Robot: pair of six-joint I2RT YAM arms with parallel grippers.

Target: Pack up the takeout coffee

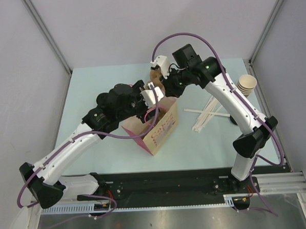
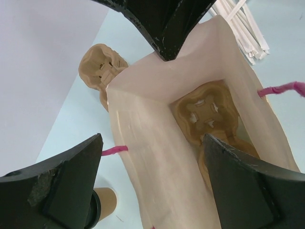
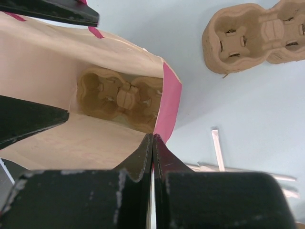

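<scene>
The left gripper [image 2: 152, 138] has its fingers [image 2: 62, 191] spread apart, straddling the left wall of the pink paper bag [image 1: 161, 129]: one finger is outside the wall and the other is down inside the open mouth. The right gripper [image 3: 153, 138] reaches in from the far right. Its fingers are pressed together at the bag's far rim, seemingly with the paper edge nipped between them, though the wrist view is too tight to be sure.

A brown pulp cup carrier [image 3: 119, 98] lies flat on the bottom of the bag. The takeout coffee [image 2: 106, 202] is not in the bag. It stands on the table [image 1: 90, 97] just left of the bag, half hidden behind the left gripper's outer finger.

A second carrier [image 3: 252, 36] lies on the table just beyond the bag. Wrapped straws [image 1: 207, 114] lie to the right, and a stack of pale cups [image 1: 247, 85] stands at the table's right edge.
</scene>
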